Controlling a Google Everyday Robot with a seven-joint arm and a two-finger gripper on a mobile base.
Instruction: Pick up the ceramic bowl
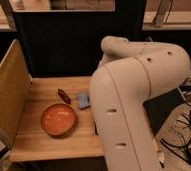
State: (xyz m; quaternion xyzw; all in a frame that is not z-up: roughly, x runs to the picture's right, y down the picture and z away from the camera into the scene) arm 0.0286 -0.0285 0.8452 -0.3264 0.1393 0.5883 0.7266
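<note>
The ceramic bowl (58, 120) is a shallow, round, orange-red glossy bowl. It sits upright and empty on the wooden table (44, 145), left of centre, about midway between the front and back edges. My large white arm (134, 95) fills the right half of the camera view and reaches over the table's right side. My gripper is not in view; it is hidden behind or below the arm. Nothing touches the bowl.
A small dark-red elongated object (64, 96) lies behind the bowl. A blue-grey block (83, 100) lies to its right, at the arm's edge. A tall wooden side panel (6, 92) stands on the table's left. A black back wall (74, 40) stands behind. Cables (186, 135) lie at the right.
</note>
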